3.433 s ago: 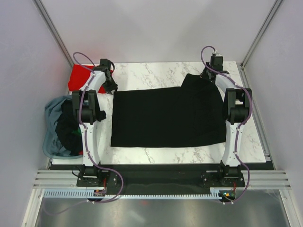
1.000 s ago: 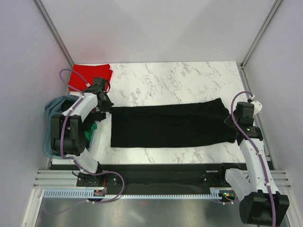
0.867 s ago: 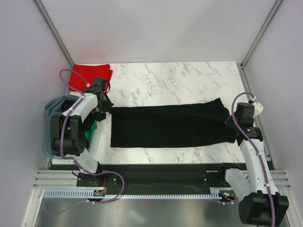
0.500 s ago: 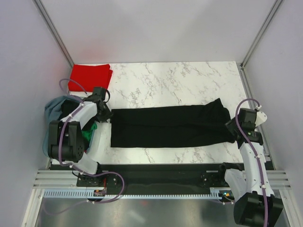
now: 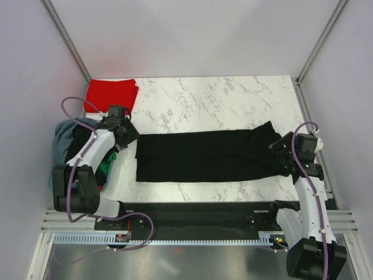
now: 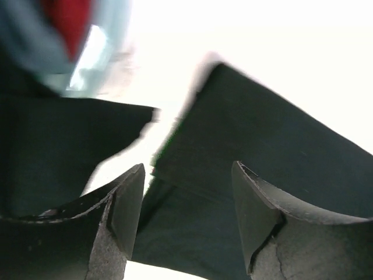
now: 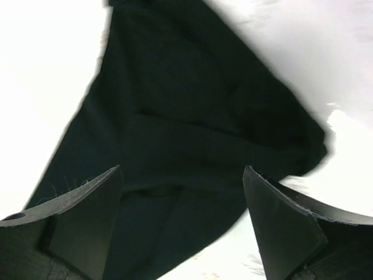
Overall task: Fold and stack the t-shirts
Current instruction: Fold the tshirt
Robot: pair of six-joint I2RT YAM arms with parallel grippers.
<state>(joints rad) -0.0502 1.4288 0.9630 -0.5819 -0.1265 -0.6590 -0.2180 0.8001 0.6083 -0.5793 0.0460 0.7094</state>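
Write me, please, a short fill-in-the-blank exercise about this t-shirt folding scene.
The long t-shirt lying across the table is ____.
The folded shirt in the far left corner is ____.
The left claw and the right claw both stand ____, holding nothing.
Missing words: black; red; open.

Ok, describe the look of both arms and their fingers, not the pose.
Both the left arm and right arm have white links with bulky black joints. A purple cable loops along each, down to black bases. The fingers are matte black, broad and wedge-shaped.
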